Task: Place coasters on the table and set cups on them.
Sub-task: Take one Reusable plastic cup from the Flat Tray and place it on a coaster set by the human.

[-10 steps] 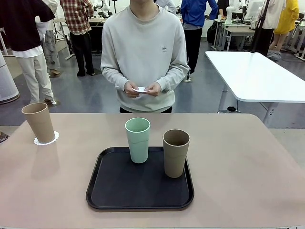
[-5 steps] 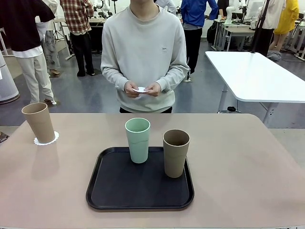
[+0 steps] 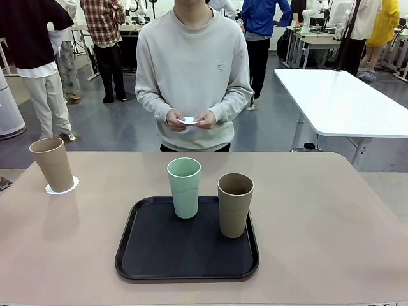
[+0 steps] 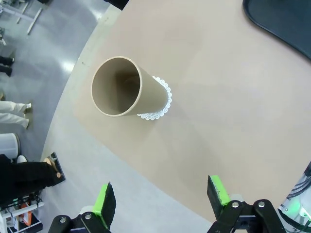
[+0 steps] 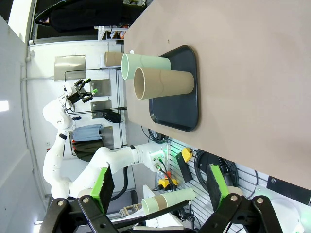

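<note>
Three cups are in view, two tan and one mint green. The mint green cup (image 3: 184, 187) stands upright on the black tray (image 3: 185, 258), near its far edge and left of its middle. The tray's tan cup (image 3: 235, 204) stands upright on the tray's right side, near the green one but apart from it. The lone tan cup (image 3: 52, 164) stands well off to the tray's left and farther back, upright on a white coaster (image 3: 62, 187) whose scalloped rim shows around its base.

A second coaster, the held coaster (image 3: 189, 120), is pinched between the person's hands (image 3: 175, 119) beyond the tray's far side. I cannot tell whether more than one disc is stacked there.

The left gripper (image 4: 161, 196) hangs above the table to the tray's left, looking down on the lone tan cup. Its fingers are spread wide with nothing between them. The right gripper (image 5: 160, 187) is likewise spread wide and empty, well away from the tray.

The beige table (image 3: 331, 223) is matte with rounded corners. Beyond the tray's far right stands a white table (image 3: 344, 102) on a grey floor, and several people stand farther back.
</note>
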Tool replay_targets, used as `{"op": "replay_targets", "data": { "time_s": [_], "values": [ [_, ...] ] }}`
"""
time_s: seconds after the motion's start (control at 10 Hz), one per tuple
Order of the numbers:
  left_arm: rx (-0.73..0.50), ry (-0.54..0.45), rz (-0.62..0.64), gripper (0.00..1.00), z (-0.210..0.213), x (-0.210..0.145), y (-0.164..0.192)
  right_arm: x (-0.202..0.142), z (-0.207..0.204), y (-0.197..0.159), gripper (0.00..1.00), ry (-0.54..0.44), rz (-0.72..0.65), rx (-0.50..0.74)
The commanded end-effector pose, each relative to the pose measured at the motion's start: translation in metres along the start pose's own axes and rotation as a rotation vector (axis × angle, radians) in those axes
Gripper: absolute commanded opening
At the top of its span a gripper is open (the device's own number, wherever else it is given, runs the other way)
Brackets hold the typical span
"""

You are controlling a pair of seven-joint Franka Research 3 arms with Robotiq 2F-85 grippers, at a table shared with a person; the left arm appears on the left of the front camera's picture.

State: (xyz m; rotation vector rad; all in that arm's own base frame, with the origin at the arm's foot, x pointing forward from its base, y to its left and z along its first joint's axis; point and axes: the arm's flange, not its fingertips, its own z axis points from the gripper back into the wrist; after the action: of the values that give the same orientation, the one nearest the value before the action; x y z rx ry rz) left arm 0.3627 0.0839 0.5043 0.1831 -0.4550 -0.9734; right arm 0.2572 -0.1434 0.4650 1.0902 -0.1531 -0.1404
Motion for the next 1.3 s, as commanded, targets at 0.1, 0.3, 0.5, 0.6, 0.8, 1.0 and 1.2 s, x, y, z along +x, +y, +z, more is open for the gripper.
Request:
{"op": "replay_targets", "data": {
  "time_s": [0.1,0.3,0.5,0.6,0.8,1.0,1.2],
  "values": [
    [0.000,0.000,0.000,1.00,0.000,0.000,0.000,0.001,0.001,0.000,1.00,-0.002,0.008,0.017],
    [-0.264,0.061,0.314,1.00,0.002,-0.010,-0.048,0.001,0.001,0.000,1.00,-0.002,0.008,0.017],
    [-0.315,0.175,0.448,1.00,0.005,-0.032,-0.076,0.001,0.001,0.000,1.00,-0.002,0.008,0.017],
    [-0.346,0.213,0.450,1.00,0.002,-0.040,-0.087,0.001,0.001,0.000,1.00,-0.002,0.008,0.017],
    [-0.348,0.196,0.416,1.00,0.003,-0.027,-0.052,0.001,0.001,0.000,1.00,-0.002,0.008,0.017],
    [-0.362,0.209,0.426,1.00,0.010,-0.031,-0.057,0.001,0.001,0.000,1.00,-0.002,0.008,0.017],
    [-0.935,-0.149,0.531,1.00,0.035,-0.096,-0.007,0.001,0.001,0.000,1.00,-0.002,0.008,0.017]
  ]
}}
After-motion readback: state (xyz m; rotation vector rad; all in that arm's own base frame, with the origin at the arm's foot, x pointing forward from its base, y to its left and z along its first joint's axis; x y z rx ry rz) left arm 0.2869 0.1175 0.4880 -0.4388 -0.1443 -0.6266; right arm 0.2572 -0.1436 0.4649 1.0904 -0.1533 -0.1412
